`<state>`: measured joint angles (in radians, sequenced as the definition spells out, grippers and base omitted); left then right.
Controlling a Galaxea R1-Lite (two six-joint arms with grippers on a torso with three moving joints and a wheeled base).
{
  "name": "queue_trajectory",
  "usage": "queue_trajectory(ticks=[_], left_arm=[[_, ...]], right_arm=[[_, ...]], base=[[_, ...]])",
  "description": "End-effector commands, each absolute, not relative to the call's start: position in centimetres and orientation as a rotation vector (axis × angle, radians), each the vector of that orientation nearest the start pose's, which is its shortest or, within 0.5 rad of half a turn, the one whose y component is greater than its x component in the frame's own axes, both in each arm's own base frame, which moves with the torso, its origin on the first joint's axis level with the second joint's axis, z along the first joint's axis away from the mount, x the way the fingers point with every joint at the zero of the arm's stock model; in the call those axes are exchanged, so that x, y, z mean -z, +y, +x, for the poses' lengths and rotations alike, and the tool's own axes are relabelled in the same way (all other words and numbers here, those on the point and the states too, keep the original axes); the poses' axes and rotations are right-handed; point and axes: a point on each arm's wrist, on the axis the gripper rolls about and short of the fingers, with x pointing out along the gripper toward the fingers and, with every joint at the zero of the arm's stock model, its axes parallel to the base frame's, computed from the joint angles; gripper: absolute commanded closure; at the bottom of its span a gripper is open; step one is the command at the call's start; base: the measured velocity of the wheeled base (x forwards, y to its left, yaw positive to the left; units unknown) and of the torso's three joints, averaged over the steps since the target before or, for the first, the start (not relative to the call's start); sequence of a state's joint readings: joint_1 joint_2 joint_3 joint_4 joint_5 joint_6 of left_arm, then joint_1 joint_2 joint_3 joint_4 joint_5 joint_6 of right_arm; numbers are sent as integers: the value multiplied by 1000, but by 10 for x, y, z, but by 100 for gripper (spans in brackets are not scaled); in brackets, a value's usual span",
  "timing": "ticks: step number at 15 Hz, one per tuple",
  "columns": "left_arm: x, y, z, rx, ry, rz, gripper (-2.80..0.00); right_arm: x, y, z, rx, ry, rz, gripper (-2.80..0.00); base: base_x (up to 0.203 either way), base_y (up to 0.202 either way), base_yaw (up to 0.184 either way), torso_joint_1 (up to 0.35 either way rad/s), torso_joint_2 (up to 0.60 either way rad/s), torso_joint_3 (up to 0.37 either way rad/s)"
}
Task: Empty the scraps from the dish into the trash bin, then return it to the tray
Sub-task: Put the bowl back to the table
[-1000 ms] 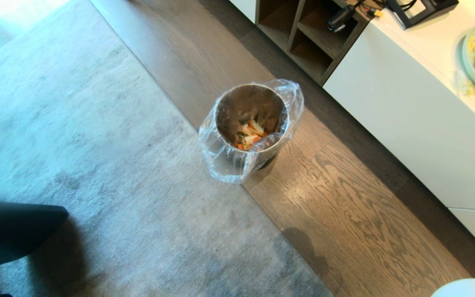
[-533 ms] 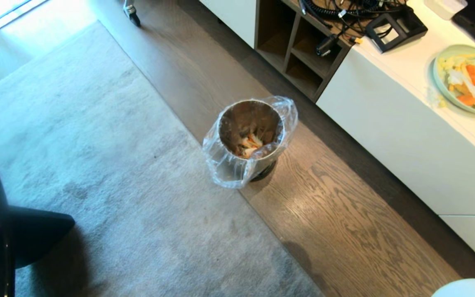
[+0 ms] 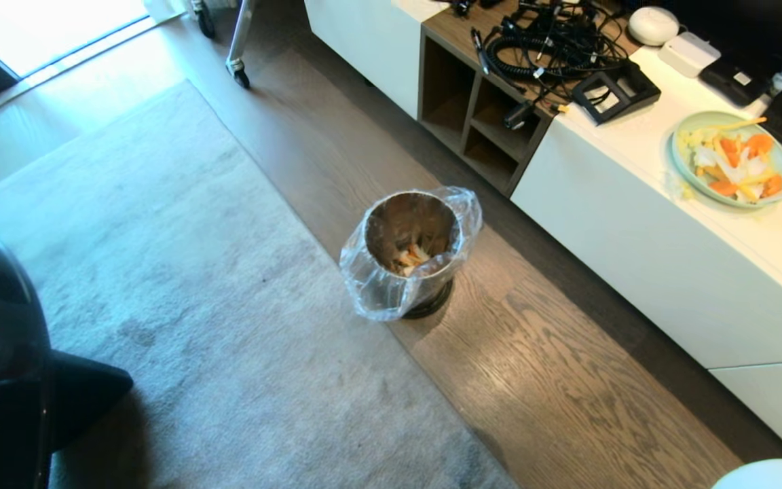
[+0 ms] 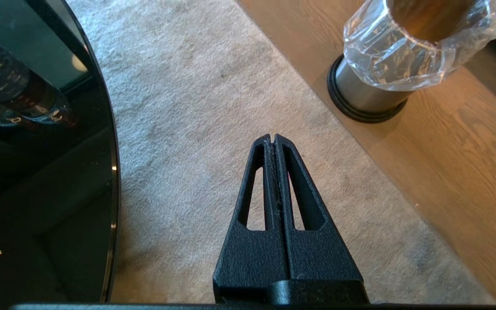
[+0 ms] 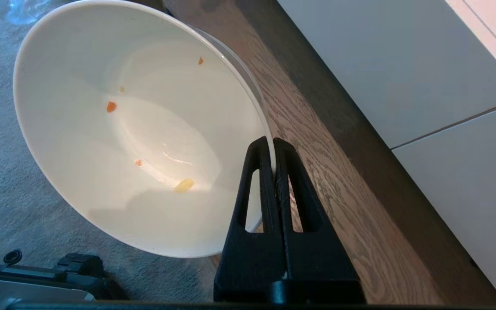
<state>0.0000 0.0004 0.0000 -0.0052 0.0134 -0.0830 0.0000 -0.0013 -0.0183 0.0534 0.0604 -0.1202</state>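
Being gripped by its rim in the clenched right pincer (image 5: 274, 144), the white dish (image 5: 136, 125) is carrying few scraps (image 5: 111, 106). Left pincer (image 4: 273, 138) is clenched, empty. Trash bin (image 3: 410, 252) is standing on the floor.

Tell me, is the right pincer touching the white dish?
Touching. The right wrist view shows the right pincer clamped shut on the dish's rim, one finger on each side.
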Motion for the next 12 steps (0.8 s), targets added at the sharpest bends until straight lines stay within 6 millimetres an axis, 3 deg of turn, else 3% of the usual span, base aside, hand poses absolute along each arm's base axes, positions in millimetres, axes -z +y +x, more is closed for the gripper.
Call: queue_trajectory(ticks=[1,12], left_arm=[[-76,0,-23,-14,-7,-83,0],[-76,0,-23,-14,-7,-84,0]], right_arm=[[-75,1,-24,-63,32,-120,0],[-75,1,-24,-63,32,-120,0]], base=[[0,0,0,7,2,208],[0,0,0,1,2,203]])
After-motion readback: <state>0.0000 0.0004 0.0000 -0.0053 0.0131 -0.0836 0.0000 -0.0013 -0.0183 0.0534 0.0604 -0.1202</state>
